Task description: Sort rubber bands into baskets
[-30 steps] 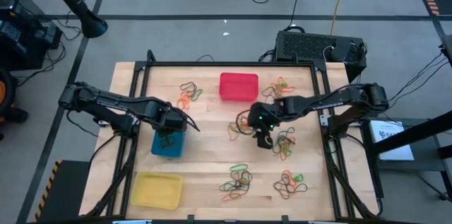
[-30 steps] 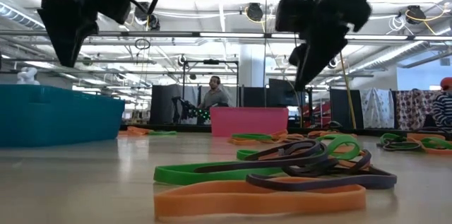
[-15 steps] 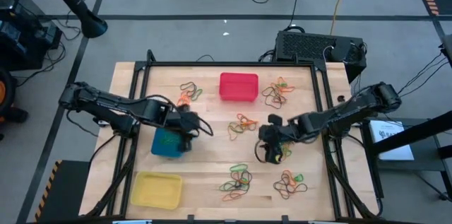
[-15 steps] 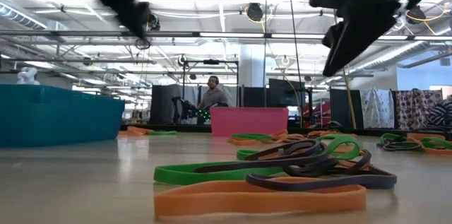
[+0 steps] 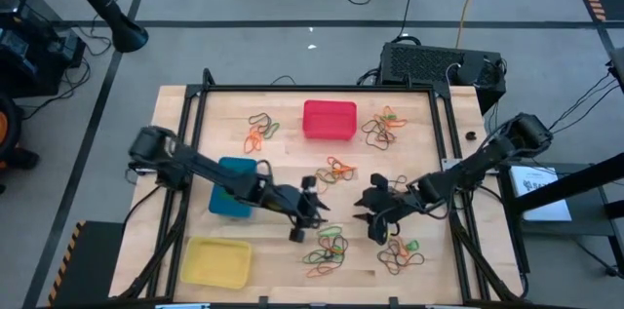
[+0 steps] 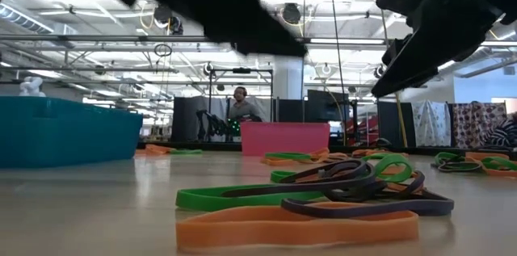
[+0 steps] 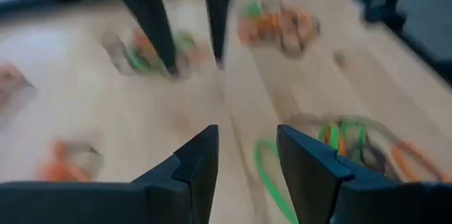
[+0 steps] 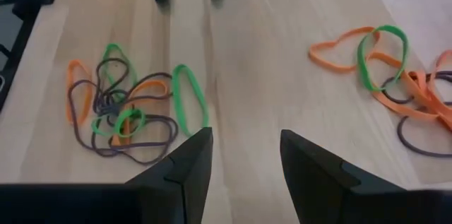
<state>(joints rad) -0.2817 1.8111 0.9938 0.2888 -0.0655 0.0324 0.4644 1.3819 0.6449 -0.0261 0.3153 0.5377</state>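
The left gripper [image 5: 310,213] hangs over the wooden table [image 5: 283,168], jaws parted and empty, near a heap of thin orange, green and dark rubber bands [image 5: 327,249]. The right gripper [image 5: 375,213], jaws likewise parted and empty, hangs beside another heap [image 5: 400,251]. The small rectangular blue plastic basket [image 5: 232,187], red basket [image 5: 330,119] and yellow basket [image 5: 217,260] stand apart.

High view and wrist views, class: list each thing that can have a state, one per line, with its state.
left gripper: fingers open, empty, above the table
right gripper: fingers open, empty, above the table
red basket: upright, looks empty
blue basket: upright, partly hidden by the left arm
yellow basket: upright, looks empty
rubber bands: loose piles on the table
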